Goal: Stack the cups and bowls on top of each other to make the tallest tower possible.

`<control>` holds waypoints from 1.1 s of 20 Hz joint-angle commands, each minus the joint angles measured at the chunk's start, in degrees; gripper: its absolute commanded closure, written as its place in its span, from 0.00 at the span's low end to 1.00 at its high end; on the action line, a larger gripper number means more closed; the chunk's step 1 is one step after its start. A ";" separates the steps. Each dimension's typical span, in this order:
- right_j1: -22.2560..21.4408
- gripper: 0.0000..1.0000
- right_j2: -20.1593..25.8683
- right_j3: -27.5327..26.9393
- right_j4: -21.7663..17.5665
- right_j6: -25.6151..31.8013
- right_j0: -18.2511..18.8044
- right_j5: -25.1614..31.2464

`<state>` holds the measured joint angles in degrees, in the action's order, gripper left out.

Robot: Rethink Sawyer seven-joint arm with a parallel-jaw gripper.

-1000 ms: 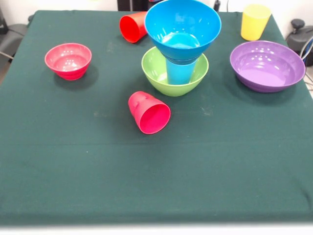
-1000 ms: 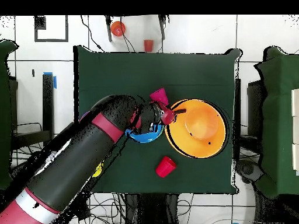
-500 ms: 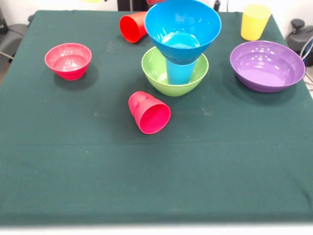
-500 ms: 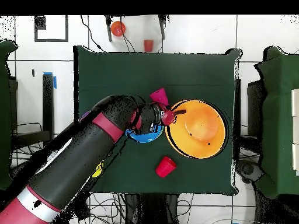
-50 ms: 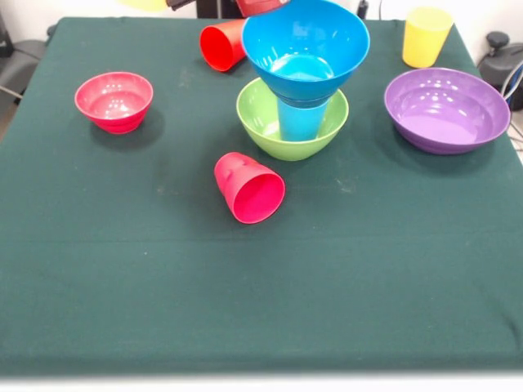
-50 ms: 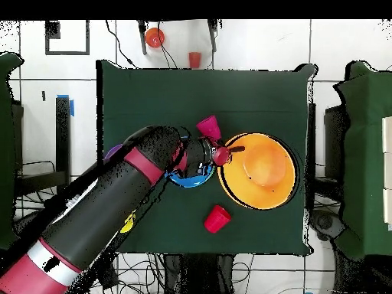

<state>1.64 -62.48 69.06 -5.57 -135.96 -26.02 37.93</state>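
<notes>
The tower stands at the table's middle back: a green bowl (image 5: 265, 122) holds an upright light blue cup (image 5: 301, 121), and a blue bowl (image 5: 304, 45) rests on that cup. My gripper (image 6: 224, 153) is high above, shut on the rim of the huge orange-yellow bowl (image 6: 260, 170). In the front view only the gripper's tip (image 5: 260, 6) and a sliver of the orange-yellow bowl (image 5: 147, 3) show at the top edge. A red cup (image 5: 249, 188) lies on its side in front of the tower. Another red cup (image 5: 222, 44) lies behind it. The small red bowl (image 5: 113, 100) sits at the left.
A yellow cup (image 5: 426, 36) stands upright at the back right corner, with the wide purple bowl (image 5: 447, 109) in front of it. In the overhead view my arm (image 6: 107, 214) covers the blue bowl (image 6: 191, 178) in part and most of the purple bowl.
The gripper and the orange-yellow bowl have come down: nothing showed at the front view's top edge a second ago, now both do. The tower and loose cups have not moved.
</notes>
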 commanded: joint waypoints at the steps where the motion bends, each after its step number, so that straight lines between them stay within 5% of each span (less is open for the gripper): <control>1: 1.97 1.00 7.49 -0.54 2.98 -10.63 1.17 -0.62; 22: 3.90 1.00 5.64 -2.05 4.85 -12.28 -0.50 3.65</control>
<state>3.32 -62.61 69.04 -4.08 -135.96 -26.14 37.93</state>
